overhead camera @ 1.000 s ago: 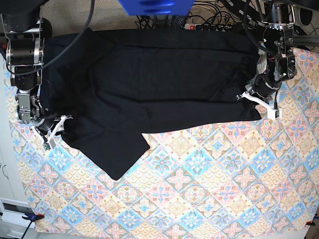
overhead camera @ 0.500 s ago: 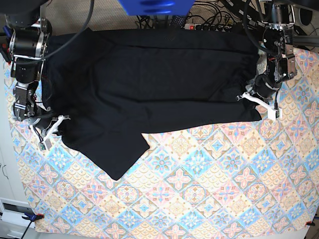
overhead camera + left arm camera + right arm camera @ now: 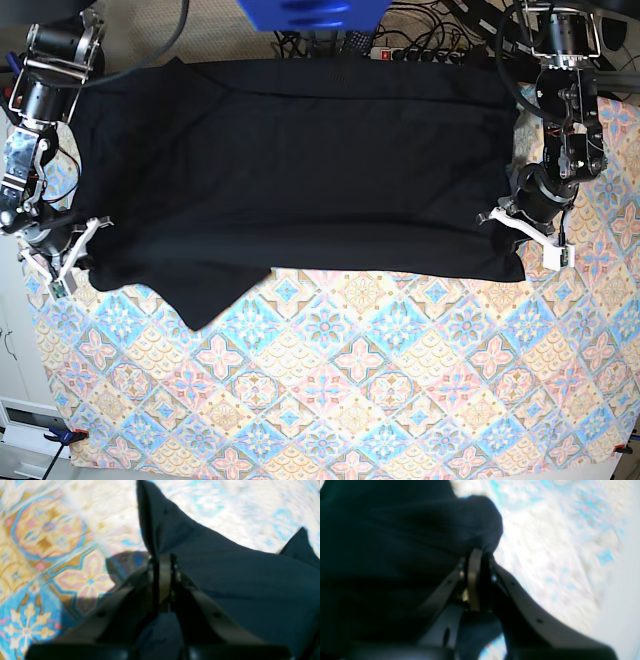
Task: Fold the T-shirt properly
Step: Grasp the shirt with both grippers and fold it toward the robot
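One black T-shirt [image 3: 300,170], one counter [image 3: 400,380] under a patterned tile-print cloth, two robot arms, two grippers, left [image 3: 527,226] and right [image 3: 68,255], one blue object [image 3: 312,14] at the counter's far edge

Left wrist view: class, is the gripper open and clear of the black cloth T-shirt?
No: the left gripper is shut on a raised fold of the black cloth T-shirt.

Tabletop [image 3: 400,380] under patterned cloth [image 3: 330,420], blue, pink, yellow tiles. Cable tangle [image 3: 430,40] with power strip [image 3: 415,55] beside left edge, at near corner. Bright light.
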You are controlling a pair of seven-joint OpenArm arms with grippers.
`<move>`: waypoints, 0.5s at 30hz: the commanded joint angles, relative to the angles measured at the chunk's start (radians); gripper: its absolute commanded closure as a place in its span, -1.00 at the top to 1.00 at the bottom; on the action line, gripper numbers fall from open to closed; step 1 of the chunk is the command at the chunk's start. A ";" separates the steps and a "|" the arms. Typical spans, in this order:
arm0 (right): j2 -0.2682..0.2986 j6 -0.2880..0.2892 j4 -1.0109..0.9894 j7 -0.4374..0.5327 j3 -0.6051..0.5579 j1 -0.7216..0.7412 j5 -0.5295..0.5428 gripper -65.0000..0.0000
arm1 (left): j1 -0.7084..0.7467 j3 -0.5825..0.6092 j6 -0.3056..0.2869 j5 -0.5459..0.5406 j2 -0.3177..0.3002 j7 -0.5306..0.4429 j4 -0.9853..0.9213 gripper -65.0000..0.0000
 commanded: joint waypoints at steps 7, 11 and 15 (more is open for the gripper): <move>0.026 -0.004 0.247 -0.038 0.108 -0.167 0.010 -0.99 | 0.082 -0.009 0.001 -0.006 -0.037 -0.023 0.081 -1.00; 0.023 -0.004 0.339 -0.035 0.108 -0.285 0.012 -0.99 | 0.147 -0.009 0.001 -0.003 -0.037 -0.023 0.119 -1.00; 0.020 -0.004 0.388 -0.035 0.108 -0.377 0.012 -0.99 | 0.211 -0.009 0.001 -0.003 -0.037 -0.023 0.131 -1.00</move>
